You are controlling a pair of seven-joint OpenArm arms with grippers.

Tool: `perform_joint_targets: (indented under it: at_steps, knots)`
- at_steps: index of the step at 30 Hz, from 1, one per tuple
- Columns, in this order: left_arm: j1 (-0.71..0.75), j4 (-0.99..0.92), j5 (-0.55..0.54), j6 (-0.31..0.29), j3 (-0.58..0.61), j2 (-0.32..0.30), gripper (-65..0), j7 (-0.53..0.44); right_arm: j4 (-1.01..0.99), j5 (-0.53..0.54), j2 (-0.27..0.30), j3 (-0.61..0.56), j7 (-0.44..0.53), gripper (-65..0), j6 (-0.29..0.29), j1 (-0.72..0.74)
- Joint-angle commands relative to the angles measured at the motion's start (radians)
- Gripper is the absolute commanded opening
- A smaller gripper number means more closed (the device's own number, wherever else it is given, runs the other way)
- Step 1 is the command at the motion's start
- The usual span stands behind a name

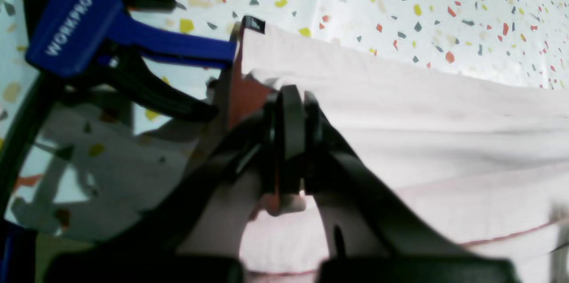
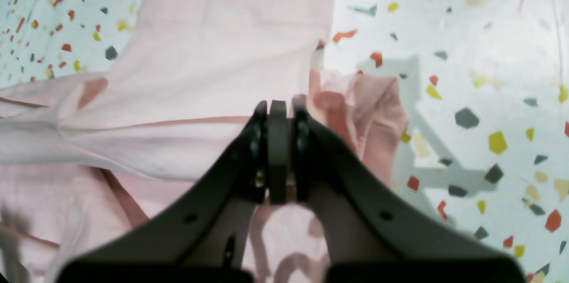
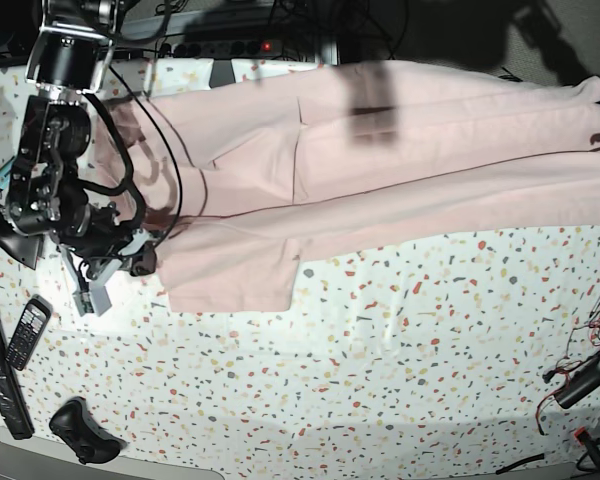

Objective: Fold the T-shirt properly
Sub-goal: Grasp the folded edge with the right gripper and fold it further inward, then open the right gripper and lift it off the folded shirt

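Right now I see the large pale pink cotton T-shirt point(image 3: 380, 160) stretched lengthwise across the speckled white terrazzo-pattern table point(image 3: 380, 380), its long axis running from one pair of jaws to the other. My left gripper point(image 1: 291, 141) has its jaws pressed together, pinching one end's edge. My right gripper point(image 2: 279, 149) likewise pinches cloth, a sleeve spreading just beyond its tips.

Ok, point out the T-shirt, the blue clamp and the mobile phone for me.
T-shirt point(image 3: 400, 170): base view, middle of the pink cloth.
blue clamp point(image 1: 71, 29): left wrist view, its blue handle.
mobile phone point(image 3: 27, 332): base view, its keypad.
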Motion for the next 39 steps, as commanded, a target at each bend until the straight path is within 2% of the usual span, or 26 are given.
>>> perform_joint_targets:
  at_steps: [1, 14, 16, 18, 19, 21, 28, 31, 39]
  knots:
    - [0.0, 0.018, -0.011, -0.005, -0.013, -0.027, -65.0, -0.021, 0.021, 0.005, 0.014, 0.006, 0.013, -65.0, 0.003, 0.017]
    - [0.002, 0.018, 0.079, -0.005, -0.013, -0.027, -65.0, -0.014, 0.02, -0.022, 0.014, 0.029, -0.033, -65.0, 0.003, 0.002]
    - [0.002, 0.018, 0.113, -0.005, -0.013, -0.027, -52.3, -0.014, 0.02, -0.021, 0.014, 0.029, -0.045, -63.4, 0.003, 0.001]
    - [0.002, 0.018, 0.14, -0.005, -0.013, -0.027, -41.3, -0.014, 0.02, -0.021, 0.014, 0.029, -0.042, -52.3, 0.003, 0.002]
    - [0.002, 0.018, 0.14, -0.005, -0.013, -0.027, -39.3, -0.014, 0.02, -0.02, 0.014, 0.029, -0.038, -47.5, 0.003, 0.004]
    - [0.002, 0.018, 0.139, -0.005, -0.013, -0.028, -39.2, -0.015, 0.02, -0.013, 0.014, 0.029, -0.034, -42.4, 0.002, 0.006]
    - [-0.008, 0.019, 0.133, -0.004, -0.013, -0.033, -39.2, -0.045, 0.019, -0.009, 0.013, 0.029, -0.002, -42.3, -0.002, 0.056]
    - [-0.007, 0.019, 0.078, -0.005, -0.013, -0.033, -39.2, -0.044, -0.015, -0.01, 0.013, 0.029, 0.006, -42.3, -0.039, 0.122]
    - [-0.007, 0.019, 0.063, -0.006, -0.013, -0.033, -39.5, -0.045, -0.355, -0.011, 0.013, 0.027, 0.008, -42.3, -0.042, 0.394]
